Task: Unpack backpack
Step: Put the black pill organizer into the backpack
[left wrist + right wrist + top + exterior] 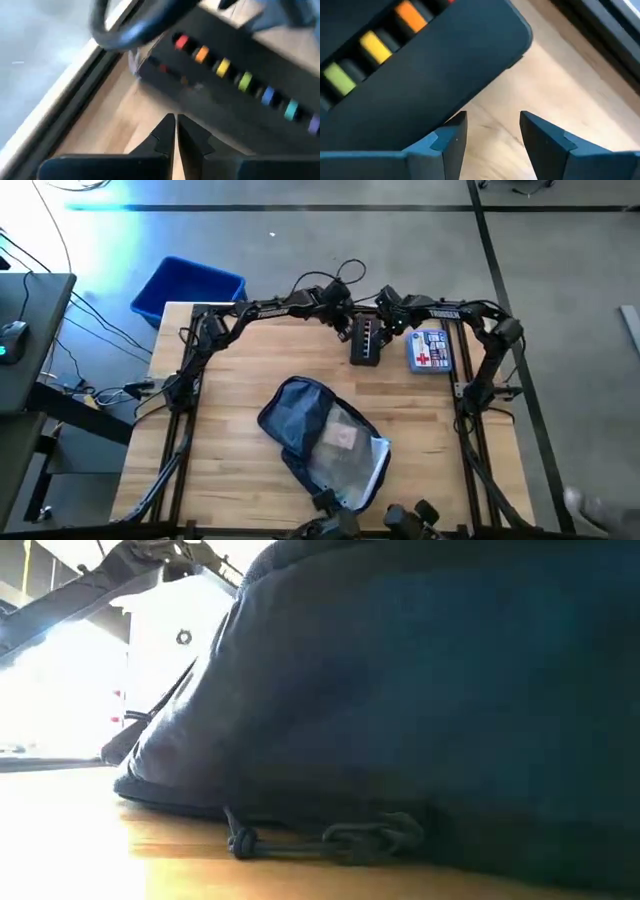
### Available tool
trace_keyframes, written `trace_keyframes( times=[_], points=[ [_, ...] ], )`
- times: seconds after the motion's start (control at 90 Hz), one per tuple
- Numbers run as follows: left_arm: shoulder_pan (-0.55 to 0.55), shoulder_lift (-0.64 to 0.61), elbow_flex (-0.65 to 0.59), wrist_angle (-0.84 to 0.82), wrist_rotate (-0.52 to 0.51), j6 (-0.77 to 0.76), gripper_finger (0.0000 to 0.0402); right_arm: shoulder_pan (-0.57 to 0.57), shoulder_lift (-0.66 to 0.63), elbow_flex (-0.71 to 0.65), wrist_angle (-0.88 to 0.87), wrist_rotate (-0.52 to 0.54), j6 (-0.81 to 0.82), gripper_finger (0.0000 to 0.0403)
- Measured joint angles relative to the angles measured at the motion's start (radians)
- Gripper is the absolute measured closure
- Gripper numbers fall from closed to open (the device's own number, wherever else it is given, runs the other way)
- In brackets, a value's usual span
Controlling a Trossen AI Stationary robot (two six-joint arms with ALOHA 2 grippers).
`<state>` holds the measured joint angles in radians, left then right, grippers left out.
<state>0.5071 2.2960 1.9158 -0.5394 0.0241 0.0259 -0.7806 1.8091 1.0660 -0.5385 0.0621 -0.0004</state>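
Navy backpack point(300, 415) lies open on my worktop point(230, 470), well apart from the black marker case point(366, 340). Beside that case, my left gripper point(175, 131) is closed, my right gripper point(492, 131) parted.

The wooden bench point(240, 480) carries the backpack point(300, 415) near its centre, a black case point(366, 340) at twelve o'clock, and a first-aid pouch point(431, 351) at one o'clock.
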Motion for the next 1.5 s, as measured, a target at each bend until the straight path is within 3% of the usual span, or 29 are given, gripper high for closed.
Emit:
trace_keyframes(
  times=[0.078,0.189,0.333,0.8,0.933,0.989,1.1,1.311,1.422,1.5],
  points=[
    [-0.009,-0.038,0.009,-0.11,-0.06,0.06,0.0402,0.015,0.0,0.0,-0.002,0.0,0.001,0.0233],
    [0.024,-0.047,0.003,-0.202,-0.049,0.083,0.0401,0.021,0.0,0.0,-0.003,-0.001,0.024,0.0233],
    [0.083,-0.021,-0.016,-0.214,0.108,0.062,0.0401,0.033,0.0,0.0,0.0,-0.033,0.026,0.0233],
    [0.106,0.022,-0.014,-0.172,0.25,0.291,0.0401,0.22,0.0,0.0,0.165,-0.079,0.059,0.0233],
    [0.098,0.022,-0.014,-0.105,0.433,0.361,0.0401,0.257,-0.002,0.0,0.205,-0.082,0.085,0.0233],
    [0.084,0.022,-0.015,-0.087,0.462,0.384,0.0401,0.272,-0.002,0.0,0.2,-0.094,0.089,0.0233],
    [0.067,0.02,-0.002,-0.111,0.426,0.407,0.0401,0.314,-0.002,0.0,0.195,-0.101,0.073,0.0233],
    [0.042,-0.058,0.045,-0.305,0.195,0.446,0.0401,0.366,-0.06,0.0,0.185,-0.097,0.001,0.0233],
    [0.055,-0.083,0.047,-0.337,0.05,0.426,0.0401,0.326,-0.106,0.0,0.205,-0.04,-0.045,0.0233],
    [0.101,-0.071,0.046,-0.334,0.058,0.409,0.0401,0.272,-0.12,0.0,0.22,0.012,-0.053,0.0233]
  ],
)
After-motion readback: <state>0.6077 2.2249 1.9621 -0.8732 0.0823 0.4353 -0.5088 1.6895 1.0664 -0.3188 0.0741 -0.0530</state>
